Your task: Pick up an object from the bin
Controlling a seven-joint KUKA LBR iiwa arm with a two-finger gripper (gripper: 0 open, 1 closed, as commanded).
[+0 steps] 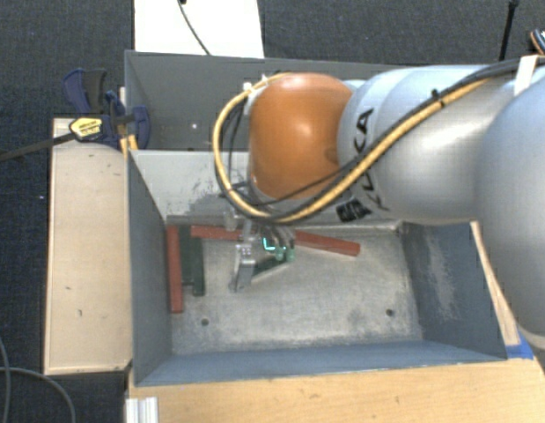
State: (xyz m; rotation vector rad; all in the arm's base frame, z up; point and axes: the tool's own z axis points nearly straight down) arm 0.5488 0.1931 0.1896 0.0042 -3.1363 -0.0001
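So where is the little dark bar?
The dark bar lies on the left side of the bin, close beside the red bar that runs along the left wall, and to the left of the gripper.

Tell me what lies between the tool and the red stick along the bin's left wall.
In the camera view, a dark bar lies there, right beside the red stick, with bare bin floor between it and the tool.

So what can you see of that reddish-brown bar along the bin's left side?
The reddish-brown bar is long, slim and straight, matte like painted wood. It lies flat on the bin floor by the left wall, running front to back. A shorter dark bar lies close alongside it, toward the middle.
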